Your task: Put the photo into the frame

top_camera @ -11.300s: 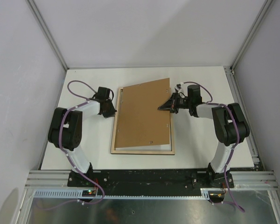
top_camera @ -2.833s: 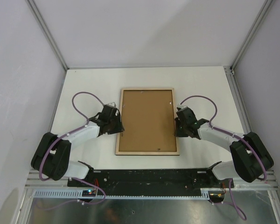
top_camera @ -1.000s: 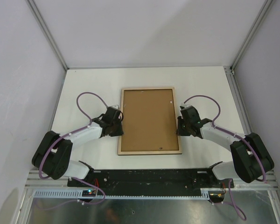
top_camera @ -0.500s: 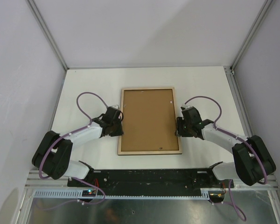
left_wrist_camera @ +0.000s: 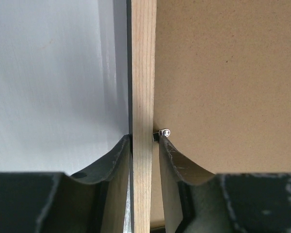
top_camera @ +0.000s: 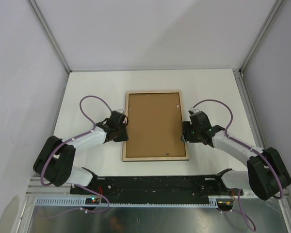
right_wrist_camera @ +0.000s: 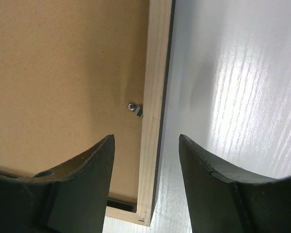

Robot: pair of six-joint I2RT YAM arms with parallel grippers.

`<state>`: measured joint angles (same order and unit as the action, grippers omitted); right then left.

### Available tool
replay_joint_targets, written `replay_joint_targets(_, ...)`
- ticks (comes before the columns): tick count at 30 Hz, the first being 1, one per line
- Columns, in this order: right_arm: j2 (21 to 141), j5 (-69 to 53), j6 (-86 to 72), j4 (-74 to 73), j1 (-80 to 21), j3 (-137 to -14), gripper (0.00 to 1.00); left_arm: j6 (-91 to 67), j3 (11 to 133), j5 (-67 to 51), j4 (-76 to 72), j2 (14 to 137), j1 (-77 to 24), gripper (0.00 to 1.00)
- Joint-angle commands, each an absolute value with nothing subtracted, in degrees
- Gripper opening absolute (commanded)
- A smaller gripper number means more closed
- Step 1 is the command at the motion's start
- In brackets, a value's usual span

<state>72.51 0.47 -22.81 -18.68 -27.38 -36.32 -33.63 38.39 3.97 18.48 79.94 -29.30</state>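
The frame (top_camera: pixel 125 127) lies flat in the middle of the table with its pale wood reverse up. A brown backing board (top_camera: pixel 153 124) fills it. The photo is hidden. My left gripper (top_camera: pixel 122 130) is slightly open around the frame's left rail (left_wrist_camera: pixel 143 73). One finger is on the black outer edge and the other is on the inner side by a small metal tab (left_wrist_camera: pixel 165 132). My right gripper (top_camera: pixel 185 132) straddles the right rail (right_wrist_camera: pixel 155 73), open, with both fingers (right_wrist_camera: pixel 87 170) standing off the wood.
Another metal tab (right_wrist_camera: pixel 134 108) sits on the inner side of the right rail. White tabletop (top_camera: pixel 208 92) surrounds the frame, bounded by grey walls and corner posts. The arm bases stand on the black rail (top_camera: pixel 155 184) at the near edge.
My right gripper has opened and let go of the right rail, and its arm has drawn slightly to the right. The backing board has been lowered into the frame, and the left gripper has moved toward the near edge.
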Motion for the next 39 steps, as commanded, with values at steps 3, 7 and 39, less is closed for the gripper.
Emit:
replay_joint_targets(3,70.1,5.6,-25.1,-19.6,-29.2,-37.3,0.61,-33.9,40.6,5.3,19.9,77.8,-29.7,0.37)
replay_joint_targets(7,71.5,4.9,-25.1,-18.1,-26.7,-40.0,0.61,-34.5,40.6,5.6,20.1,75.9,-29.5,0.39)
replay_joint_targets(39,114.2,9.7,-18.0,-8.2,-19.5,-76.6,0.58,-34.9,63.1,-2.3,19.9,91.2,-15.9,0.40)
